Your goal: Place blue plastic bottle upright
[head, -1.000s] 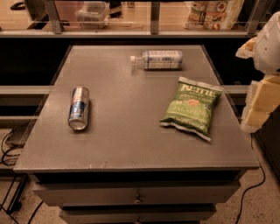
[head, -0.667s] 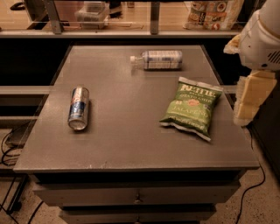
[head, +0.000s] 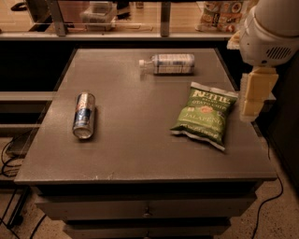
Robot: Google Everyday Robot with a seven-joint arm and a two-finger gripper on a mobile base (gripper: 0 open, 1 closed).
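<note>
The blue plastic bottle (head: 169, 64) lies on its side near the far edge of the grey table (head: 135, 149), its white cap pointing left. My gripper (head: 250, 108) hangs at the table's right edge, below the white arm housing (head: 271, 32). It is to the right of the bottle and nearer the camera, well apart from it, and holds nothing that I can see.
A green chips bag (head: 204, 114) lies flat on the right side of the table, just left of the gripper. A blue-silver can (head: 84, 115) lies on its side at the left. A shelf with packages (head: 219, 14) runs behind the table.
The arm has moved left, further into view, bringing the gripper closer to the table's right edge. The bottle, can and bag have not moved.
</note>
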